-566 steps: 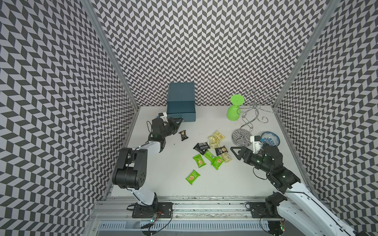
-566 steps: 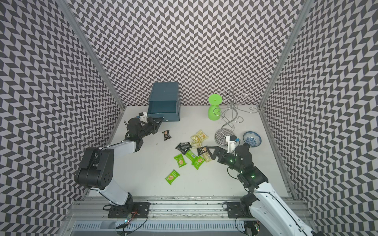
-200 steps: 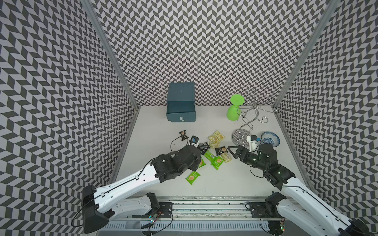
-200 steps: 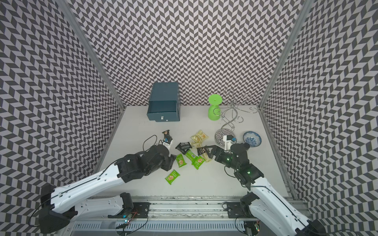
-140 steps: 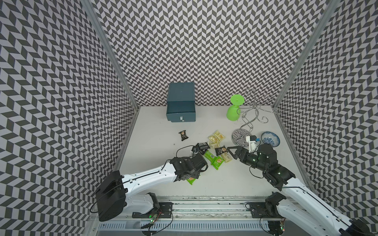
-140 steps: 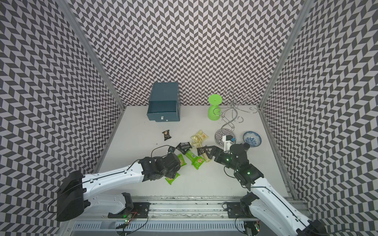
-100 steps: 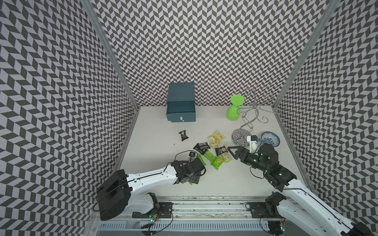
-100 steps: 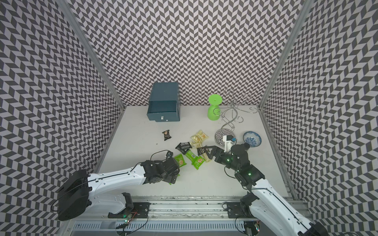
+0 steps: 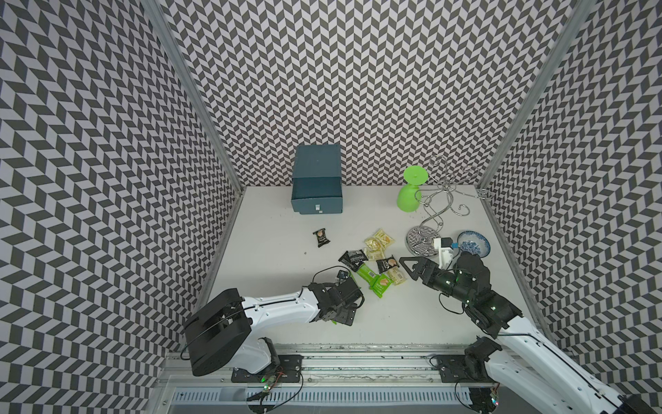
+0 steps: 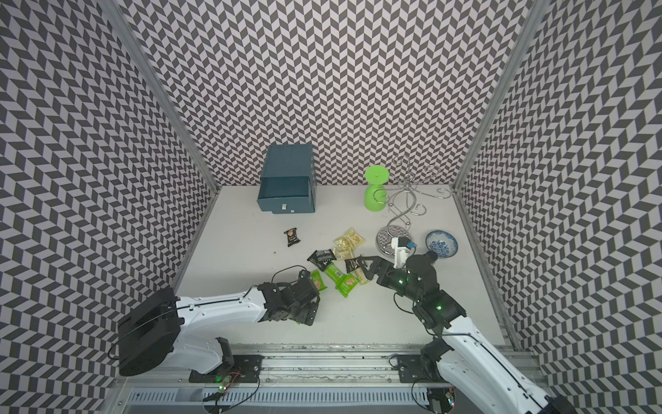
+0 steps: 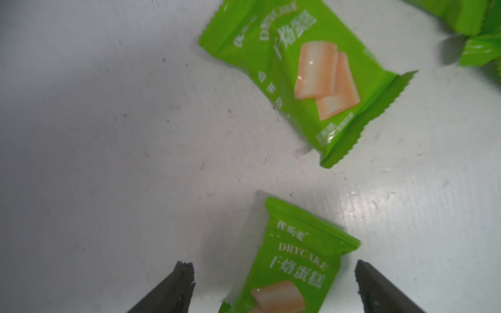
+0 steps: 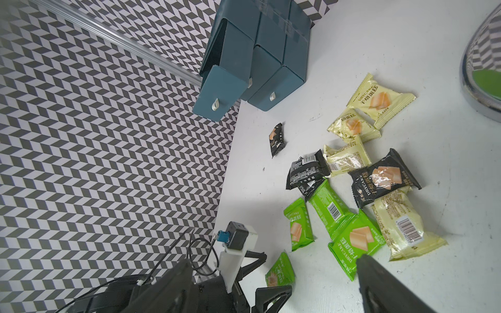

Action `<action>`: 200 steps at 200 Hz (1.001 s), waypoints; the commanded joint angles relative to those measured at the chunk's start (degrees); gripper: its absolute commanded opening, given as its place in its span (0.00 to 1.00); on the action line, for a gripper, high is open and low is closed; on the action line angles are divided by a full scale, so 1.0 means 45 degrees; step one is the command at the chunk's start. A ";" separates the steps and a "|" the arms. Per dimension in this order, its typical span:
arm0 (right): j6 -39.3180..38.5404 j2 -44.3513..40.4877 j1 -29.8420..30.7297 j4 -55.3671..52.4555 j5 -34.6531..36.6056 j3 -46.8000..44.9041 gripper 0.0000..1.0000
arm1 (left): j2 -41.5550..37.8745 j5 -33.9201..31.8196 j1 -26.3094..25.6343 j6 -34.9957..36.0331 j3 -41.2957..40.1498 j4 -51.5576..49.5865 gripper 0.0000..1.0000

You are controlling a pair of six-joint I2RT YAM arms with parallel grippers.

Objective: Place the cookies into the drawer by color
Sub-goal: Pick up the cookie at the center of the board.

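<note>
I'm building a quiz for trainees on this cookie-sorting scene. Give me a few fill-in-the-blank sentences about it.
1. The left claw stands ___ astride a bright green crinkly snack packet.
2. The lone snack packet lying apart from the pile, toward the dark teal chest of drawers, is ___.
3. The chest's ___ drawer is pulled out.
Missing words: open; black; top.

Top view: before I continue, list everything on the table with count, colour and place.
drawer: 1, teal, back, top drawer open
green cookies: 4, green, pile's near side
black cookies: 4, black, three in the pile, one nearer the drawer
yellow cookies: 4, pale yellow, spread through the pile
goblet: 1, green, back right
wire stand: 1, chrome, right of pile
bowl: 1, blue-patterned, far right
left gripper: 1, black, open astride a green cookie
right gripper: 1, black, open, right of pile
</note>
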 commanded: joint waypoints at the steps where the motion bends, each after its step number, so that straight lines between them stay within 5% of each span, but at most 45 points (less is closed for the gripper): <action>1: 0.0058 -0.0083 0.0075 0.0097 0.0225 0.0255 0.94 | 0.0271 0.0186 0.0114 0.0066 -0.0164 0.0505 0.93; 22: 0.0055 -0.0100 0.0078 0.0093 0.0274 0.0245 0.94 | 0.0282 0.0342 0.0095 -0.0033 -0.0245 0.0695 0.92; 82: 0.0108 0.0124 0.0131 0.0221 0.0235 0.0250 0.94 | 0.0576 0.0285 0.0091 -0.0335 -0.0149 0.0444 0.66; 200: 0.0208 -0.0337 0.0118 -0.0016 0.0591 0.0100 0.94 | -0.0194 0.0038 0.0075 -0.0463 0.0860 -0.0353 0.41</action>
